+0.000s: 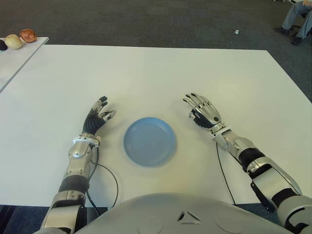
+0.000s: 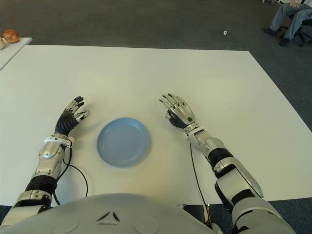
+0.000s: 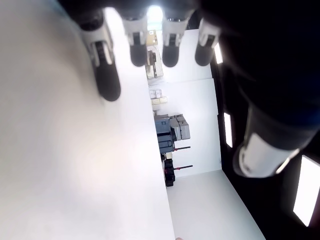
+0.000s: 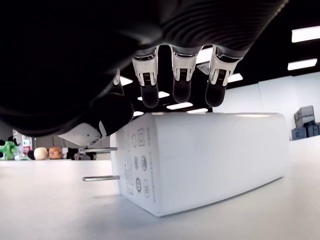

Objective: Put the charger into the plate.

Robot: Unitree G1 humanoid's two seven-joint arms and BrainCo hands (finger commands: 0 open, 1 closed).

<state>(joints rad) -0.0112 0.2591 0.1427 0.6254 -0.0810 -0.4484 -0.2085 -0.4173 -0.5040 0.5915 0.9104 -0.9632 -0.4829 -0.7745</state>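
Across most of both eye views I've got the big white desk (image 1: 156,73), running from the near edge under the robot out to the far edge against the dark carpet. Off its far left corner sits a second white table (image 1: 14,61) with a couple of round things on it, one pale (image 1: 13,42) and one reddish-brown (image 1: 28,35); I can't make out what they are. A seated person's legs (image 1: 296,19) show past the far right corner.

Near the middle of the near edge is the blue plate (image 1: 149,141), with nothing in it.

My right hand (image 1: 204,111) is just to the right of the plate, palm down, fingers (image 4: 181,80) extended and relaxed, not closed on anything. The charger (image 4: 200,157) is right under it: the right wrist view shows a white block lying flat on the desk with its two metal prongs (image 4: 100,164) sticking out sideways, fingertips hanging over its top. I can't tell if they're actually touching it. The eye views don't show the charger, since the hand covers it.

My left hand (image 1: 97,117) is idle just left of the plate, fingers (image 3: 107,75) straight and loose, holding nothing.
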